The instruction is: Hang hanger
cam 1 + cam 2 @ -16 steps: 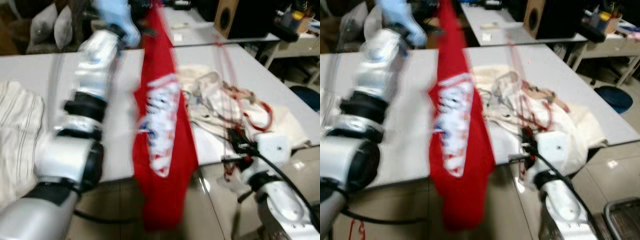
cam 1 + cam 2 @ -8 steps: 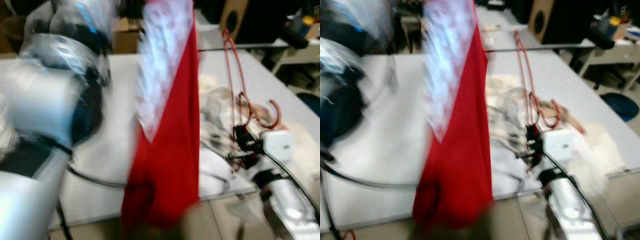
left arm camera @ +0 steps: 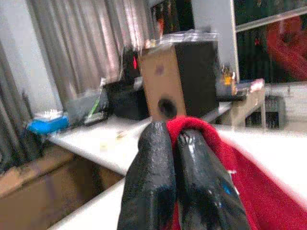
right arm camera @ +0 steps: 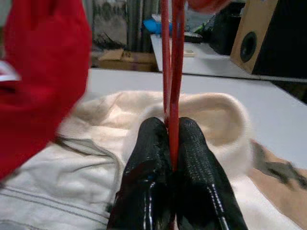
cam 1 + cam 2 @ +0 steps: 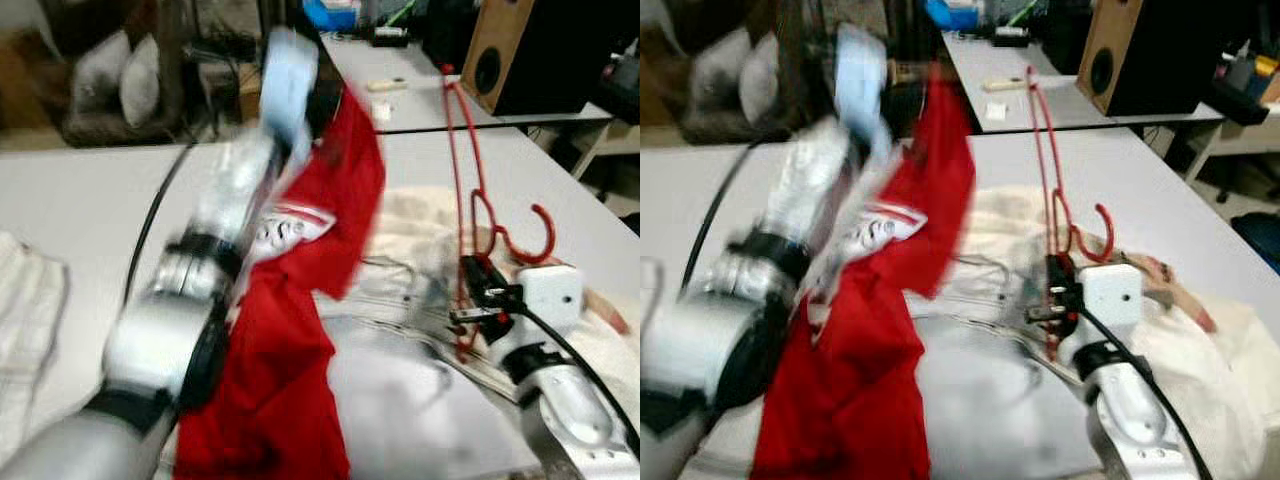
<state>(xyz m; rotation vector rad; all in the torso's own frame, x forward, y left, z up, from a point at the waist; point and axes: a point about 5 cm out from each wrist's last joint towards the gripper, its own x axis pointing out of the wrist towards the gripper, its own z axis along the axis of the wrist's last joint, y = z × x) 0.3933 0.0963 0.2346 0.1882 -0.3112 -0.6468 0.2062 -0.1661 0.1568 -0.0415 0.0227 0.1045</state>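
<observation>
**Operator:** Where is the hanger, and what has hold of it?

**Guide:** Your right gripper (image 4: 169, 160) has its two black fingers pinched tight on the red hanger (image 5: 1045, 180). The hanger stands nearly upright above the white table (image 5: 80, 190), its hook (image 5: 525, 235) curling low beside the gripper, over a heap of cream clothes (image 5: 1180, 340).

**Operator:** And my left side?

**Guide:** Your left gripper (image 3: 173, 143) is closed on a fold of the red shirt (image 5: 270, 400), lifted over the table; the rest drapes down limp.

**Operator:** How will they handle?

**Guide:** The hanger looks thin, light and stiff, probably a little springy, so it may swing. You grip it by the bars below the hook, which I judge a sound hold. The shirt is soft and will sag and slide; hold it near the collar.
</observation>
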